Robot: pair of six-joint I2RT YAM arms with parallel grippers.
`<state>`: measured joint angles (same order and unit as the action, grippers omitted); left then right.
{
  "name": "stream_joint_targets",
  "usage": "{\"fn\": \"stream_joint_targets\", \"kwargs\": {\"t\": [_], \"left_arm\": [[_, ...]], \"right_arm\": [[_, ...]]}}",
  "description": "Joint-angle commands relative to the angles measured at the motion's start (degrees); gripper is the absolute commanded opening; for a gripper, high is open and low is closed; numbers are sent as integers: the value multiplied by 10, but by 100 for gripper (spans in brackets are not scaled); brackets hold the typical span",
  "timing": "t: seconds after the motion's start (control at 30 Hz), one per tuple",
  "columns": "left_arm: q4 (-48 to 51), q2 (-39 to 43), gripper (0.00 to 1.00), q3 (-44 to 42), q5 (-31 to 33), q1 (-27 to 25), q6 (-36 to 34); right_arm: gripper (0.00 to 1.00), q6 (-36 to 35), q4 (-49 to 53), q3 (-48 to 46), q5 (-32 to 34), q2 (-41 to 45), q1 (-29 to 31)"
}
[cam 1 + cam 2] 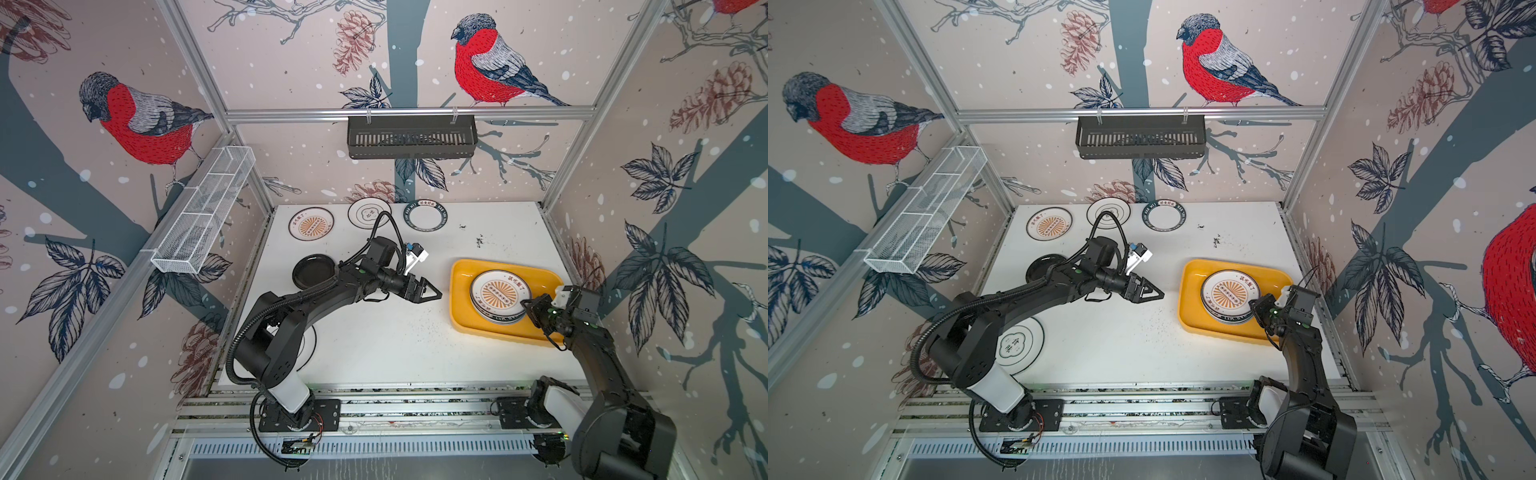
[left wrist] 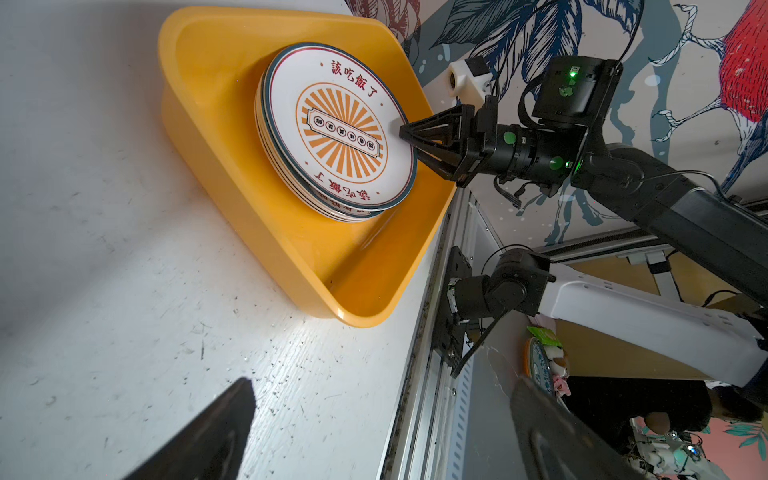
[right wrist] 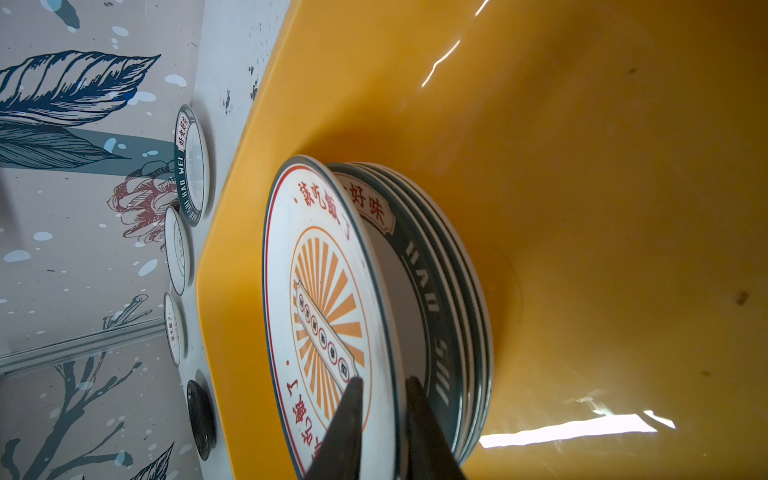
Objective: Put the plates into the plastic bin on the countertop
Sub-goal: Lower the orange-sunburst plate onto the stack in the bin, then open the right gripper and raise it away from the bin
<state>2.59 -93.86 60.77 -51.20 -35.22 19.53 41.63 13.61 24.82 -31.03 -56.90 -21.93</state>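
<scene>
The yellow plastic bin point(image 1: 457, 299) sits at the right of the white countertop point(image 1: 395, 340) and holds a stack of plates point(image 3: 436, 299) with dark green rims. A sunburst plate point(image 1: 496, 291) lies on top, raised off the stack on the gripper's side. My right gripper point(image 3: 383, 380) is shut on its near rim, one finger on the face and one under it. My left gripper point(image 1: 436, 293) hovers open and empty left of the bin. On the countertop lie a sunburst plate point(image 1: 311, 224), a flower-outline plate point(image 1: 369, 212), a green-rimmed plate point(image 1: 426, 215) and a black plate point(image 1: 313, 271).
Another flower-outline plate point(image 1: 1017, 343) lies partly under my left arm near the front left. A black slotted basket point(image 1: 411, 137) hangs on the back rail and a white wire-mesh basket point(image 1: 203, 212) on the left rail. Aluminium framing edges the countertop.
</scene>
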Motion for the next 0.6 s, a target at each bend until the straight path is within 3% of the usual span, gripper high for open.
{"fn": "stream_joint_targets", "kwargs": {"t": [0.0,0.37,0.57], "left_arm": [[-1,4,96,0,8,3,-9],[-15,3,96,-5,9,20,5],[-17,4,96,-6,12,27,9]], "right_arm": [[22,-10,-3,5,9,-7,0],[56,-11,8,16,41,-25,0],[63,-18,22,27,52,-19,0]]}}
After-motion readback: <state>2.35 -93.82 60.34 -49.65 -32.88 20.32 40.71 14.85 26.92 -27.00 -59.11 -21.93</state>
